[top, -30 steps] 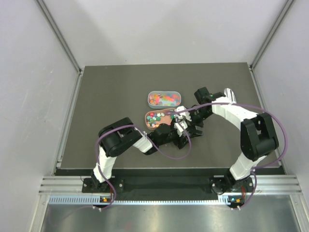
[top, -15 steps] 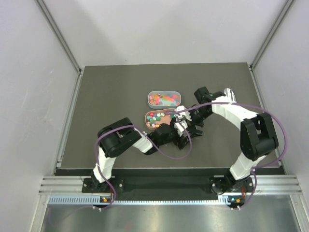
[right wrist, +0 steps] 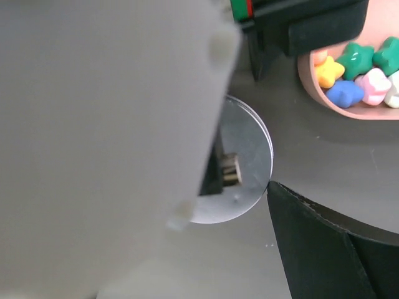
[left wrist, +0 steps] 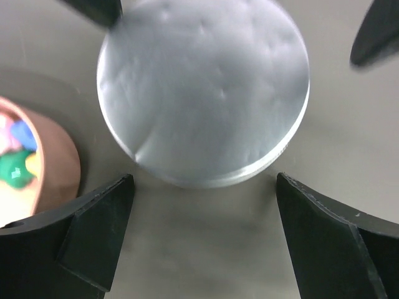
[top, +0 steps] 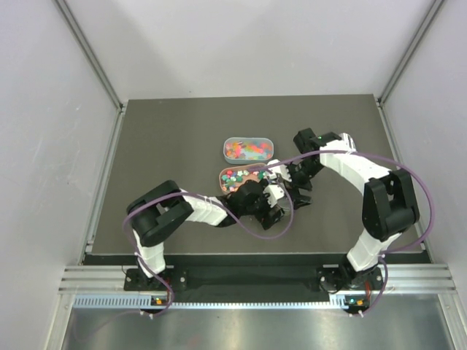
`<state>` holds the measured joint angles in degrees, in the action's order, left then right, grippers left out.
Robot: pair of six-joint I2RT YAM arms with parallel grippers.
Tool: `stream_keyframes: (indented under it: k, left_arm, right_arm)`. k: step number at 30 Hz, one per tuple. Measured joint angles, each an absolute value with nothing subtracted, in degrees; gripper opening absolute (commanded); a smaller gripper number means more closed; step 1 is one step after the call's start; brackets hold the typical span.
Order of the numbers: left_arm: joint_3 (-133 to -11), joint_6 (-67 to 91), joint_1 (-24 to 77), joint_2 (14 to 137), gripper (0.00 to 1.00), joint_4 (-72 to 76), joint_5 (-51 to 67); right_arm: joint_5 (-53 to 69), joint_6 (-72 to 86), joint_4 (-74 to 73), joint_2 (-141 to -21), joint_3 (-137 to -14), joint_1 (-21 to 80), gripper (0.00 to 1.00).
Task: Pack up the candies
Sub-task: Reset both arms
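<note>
On dark table, mid-area: clear oval box holds mixed-colour candies. Pink tray just nearer, more candies inside. Round silver disc is lid of clear jar standing on table beside tray's right end. Left gripper spread wide astride disc, not touching. Right gripper also wide, empty, fingers at disc's far side.

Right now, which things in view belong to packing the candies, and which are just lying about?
For the job: tiny mixed-colour candies; pink oval dish holding some; clear oblong plastic box holding more; round silvery disc, the lid of a clear jar.
Just there: dark grey table top; pale grey enclosure walls.
</note>
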<state>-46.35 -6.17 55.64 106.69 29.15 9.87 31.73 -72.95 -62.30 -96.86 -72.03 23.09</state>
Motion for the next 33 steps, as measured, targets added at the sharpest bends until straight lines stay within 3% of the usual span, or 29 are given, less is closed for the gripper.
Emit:
stream_keyframes:
  k: [13,17,24,33]
  left_arm:
    - [-50.22,-12.4,47.88,89.56,0.99,-8.16,12.62]
    - [-54.17,-12.86,43.33,80.2,0.99,-9.23,3.29]
    - [-57.12,-11.14,31.83,72.34,0.99,-4.16,-16.67]
    - [-56.95,-4.05,11.25,74.24,0.99,-5.37,-21.54]
  right_arm:
    - [27.81,-58.35,-62.26,-100.66,-88.58,11.51,1.0]
    - [27.38,-46.28,-58.24,-99.53,-89.84,4.23,1.0]
    - [18.11,-28.84,-49.15,-89.52,-80.84,-4.01,1.0]
    - [6.46,-13.26,-35.99,-79.61,-73.93,-9.5,1.0]
